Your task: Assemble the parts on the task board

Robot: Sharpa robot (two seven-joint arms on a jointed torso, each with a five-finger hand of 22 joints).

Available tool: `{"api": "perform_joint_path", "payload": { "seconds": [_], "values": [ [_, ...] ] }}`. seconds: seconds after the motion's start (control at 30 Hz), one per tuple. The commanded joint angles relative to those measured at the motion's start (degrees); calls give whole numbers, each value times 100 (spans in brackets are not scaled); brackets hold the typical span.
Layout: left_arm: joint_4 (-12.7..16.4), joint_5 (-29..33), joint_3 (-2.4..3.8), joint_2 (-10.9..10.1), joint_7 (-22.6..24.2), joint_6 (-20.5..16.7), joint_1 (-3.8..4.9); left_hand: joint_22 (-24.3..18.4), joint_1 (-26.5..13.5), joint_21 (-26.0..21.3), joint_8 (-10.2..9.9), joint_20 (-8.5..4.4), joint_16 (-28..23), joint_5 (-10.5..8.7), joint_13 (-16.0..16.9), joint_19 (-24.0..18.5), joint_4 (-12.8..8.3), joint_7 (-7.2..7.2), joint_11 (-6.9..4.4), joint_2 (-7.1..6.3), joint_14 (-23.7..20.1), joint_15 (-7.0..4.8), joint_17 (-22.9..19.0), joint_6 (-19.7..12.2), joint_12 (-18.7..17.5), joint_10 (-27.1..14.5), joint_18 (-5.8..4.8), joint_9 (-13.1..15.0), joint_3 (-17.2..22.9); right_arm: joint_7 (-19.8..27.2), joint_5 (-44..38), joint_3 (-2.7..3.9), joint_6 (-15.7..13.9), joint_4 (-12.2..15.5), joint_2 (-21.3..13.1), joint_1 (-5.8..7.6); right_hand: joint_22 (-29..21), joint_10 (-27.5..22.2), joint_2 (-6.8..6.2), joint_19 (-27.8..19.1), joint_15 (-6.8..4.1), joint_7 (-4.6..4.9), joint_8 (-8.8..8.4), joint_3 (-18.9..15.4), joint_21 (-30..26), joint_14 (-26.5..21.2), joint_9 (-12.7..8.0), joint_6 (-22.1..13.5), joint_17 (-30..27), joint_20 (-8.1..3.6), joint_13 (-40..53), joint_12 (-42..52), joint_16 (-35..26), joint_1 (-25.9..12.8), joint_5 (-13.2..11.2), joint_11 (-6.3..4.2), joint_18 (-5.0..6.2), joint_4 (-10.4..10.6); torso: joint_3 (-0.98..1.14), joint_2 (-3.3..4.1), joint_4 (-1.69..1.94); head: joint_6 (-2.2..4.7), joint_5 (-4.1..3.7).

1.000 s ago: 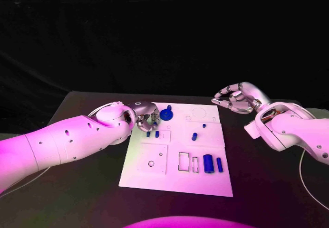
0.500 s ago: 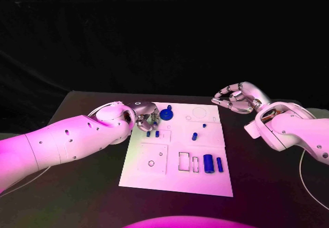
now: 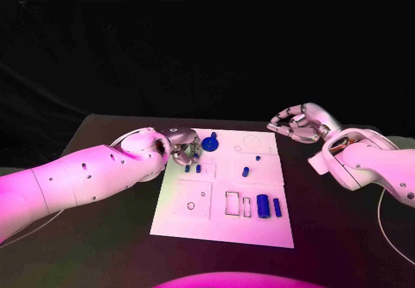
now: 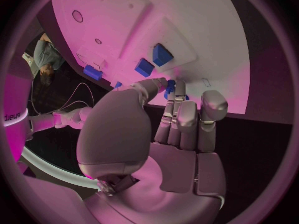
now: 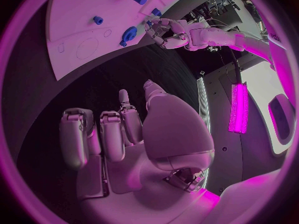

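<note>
Head view | left hand (image 3: 180,147) fingers curled, holding a small blue part | blue part (image 3: 210,144) just beside

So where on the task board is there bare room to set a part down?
The task board is bare along its near edge, below the rectangular cutouts. It is crowded at the far left corner, where the left hand sits by the round blue part and two small blue blocks.
</note>
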Motion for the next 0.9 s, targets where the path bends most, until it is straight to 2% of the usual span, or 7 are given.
{"api": "perform_joint_path", "payload": {
  "seconds": [0.03, 0.53, 0.63, 0.73, 0.9],
  "values": [
    [16, 23, 3, 1, 61, 41, 5, 2, -47, -30, -39, 24, 8, -36, 9, 20, 13, -1, -10, 3, 3, 2, -6, -32, -18, 43, -31, -8, -37, 20, -58, 1, 7, 3, 6, -2, 1119, 9, 55, 237, -41, -26, 18, -33, -19, 392, 2, 1, 549, -40, 464, -10, -20, 20, -34, -38, 35, 13, 0, 1, -4, -1, 3],
    [18, 25, 3, -13, 112, 19, 5, -1, -53, -39, -84, 14, 7, -35, 30, 26, 53, -16, -35, 8, 2, -17, -10, -37, -45, 67, -31, -44, -113, 19, -58, 1, -4, 0, 6, -2, 1119, 9, 55, 237, -41, -26, 18, -33, -19, 392, 2, 1, 549, -40, 464, -10, -20, 20, -34, -38, 35, 13, -2, 0, 2, -6, 6],
    [17, 26, 3, -15, 116, 15, 4, -13, -61, -52, -137, 7, 5, -34, 41, 24, 78, -11, -41, -4, 1, -23, -10, -87, -67, 72, -29, -79, -160, 21, -58, 1, -6, -1, 8, -2, 1119, 9, 55, 237, -41, -26, 18, -33, -19, 392, 2, 1, 549, -40, 464, -10, -20, 20, -34, -38, 35, 13, -1, -4, 2, -3, 5],
    [15, 27, 3, -17, 119, 10, 4, -29, -95, -73, -274, -1, -1, -27, 63, 26, 148, 1, -45, -24, -4, -27, -16, -234, -117, 86, -29, -178, -281, 23, -58, 1, -7, -3, 9, -2, 1119, 9, 55, 237, -41, -26, 18, -33, -19, 392, 2, 1, 549, -40, 464, -10, -20, 20, -34, -38, 35, 13, 0, -1, 1, 1, 3],
    [14, 27, 3, -22, 110, -27, 4, -37, -107, -86, -356, -3, -2, -18, 78, 29, 194, 2, -48, -22, -4, -30, -8, -323, -152, 96, -28, -243, -381, 23, -58, 1, -10, -4, 9, -2, 1118, 7, 59, 237, -42, -26, 24, -40, -22, 391, 1, -1, 544, -41, 460, -13, -23, 21, -35, -38, 36, 14, -1, 0, 3, 2, 1]
  ]
}}
